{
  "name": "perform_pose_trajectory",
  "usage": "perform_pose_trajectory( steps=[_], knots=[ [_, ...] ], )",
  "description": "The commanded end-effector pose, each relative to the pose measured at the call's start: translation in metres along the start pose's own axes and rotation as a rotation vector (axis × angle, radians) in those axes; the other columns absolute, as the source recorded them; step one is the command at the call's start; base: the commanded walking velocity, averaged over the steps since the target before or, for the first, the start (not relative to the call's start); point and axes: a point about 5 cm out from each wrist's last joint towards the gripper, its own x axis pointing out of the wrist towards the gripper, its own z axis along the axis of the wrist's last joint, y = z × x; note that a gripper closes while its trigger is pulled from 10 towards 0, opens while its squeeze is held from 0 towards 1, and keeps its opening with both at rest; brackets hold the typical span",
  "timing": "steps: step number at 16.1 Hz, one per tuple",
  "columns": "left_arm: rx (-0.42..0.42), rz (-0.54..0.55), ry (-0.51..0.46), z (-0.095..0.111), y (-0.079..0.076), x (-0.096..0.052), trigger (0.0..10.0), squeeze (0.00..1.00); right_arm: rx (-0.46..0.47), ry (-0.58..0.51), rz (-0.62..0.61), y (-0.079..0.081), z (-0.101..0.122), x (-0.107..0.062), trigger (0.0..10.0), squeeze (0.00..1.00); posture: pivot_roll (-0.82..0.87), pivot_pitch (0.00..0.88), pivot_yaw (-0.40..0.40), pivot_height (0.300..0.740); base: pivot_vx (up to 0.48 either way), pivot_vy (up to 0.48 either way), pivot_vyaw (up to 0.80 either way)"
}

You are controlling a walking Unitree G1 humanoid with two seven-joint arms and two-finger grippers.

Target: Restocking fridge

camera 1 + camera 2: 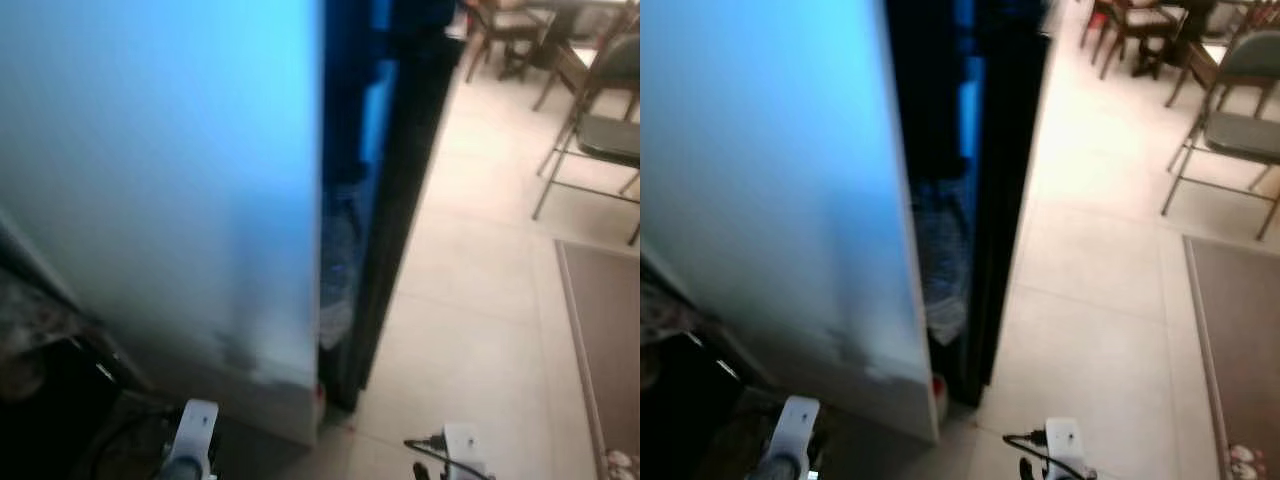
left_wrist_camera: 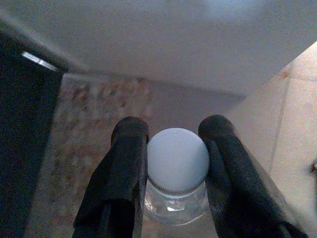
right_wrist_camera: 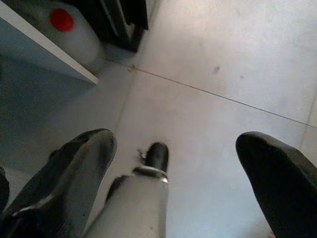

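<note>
Our left hand (image 2: 173, 168) clamps a white-capped bottle (image 2: 177, 161) beside the fridge door (image 1: 170, 190); right hand (image 3: 183, 168) fingers apart above floor (image 3: 223, 59).

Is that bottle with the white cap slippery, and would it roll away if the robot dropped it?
Probably a bit slippery: the bottle looks like smooth clear plastic, and the left gripper pinches it by the white cap. It looks round, so it would likely roll on the tiled floor.
</note>
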Motion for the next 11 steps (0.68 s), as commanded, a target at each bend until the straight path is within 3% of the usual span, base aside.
perform_pose_trajectory(
  steps=[1,5,11],
  knots=[
    [0.000,0.010,0.007,0.0015,0.0037,0.0009,10.0,0.00,0.005,0.013,0.009,0.0047,-0.0047,-0.0002,10.0,0.00,0.01,0.000,0.034,0.740,0.000,0.386,-0.56],
    [-0.012,0.014,0.005,0.0023,0.0039,0.0011,10.0,0.00,0.024,-0.008,0.000,0.0042,-0.0029,-0.0002,10.0,0.00,0.01,0.000,0.033,0.740,0.000,0.380,0.00],
    [-0.023,0.000,-0.010,0.0035,0.0026,0.0010,10.0,0.00,0.016,-0.007,-0.006,0.0037,-0.0024,-0.0001,10.0,0.00,0.02,0.000,0.032,0.740,0.000,0.000,0.00]
  ],
)
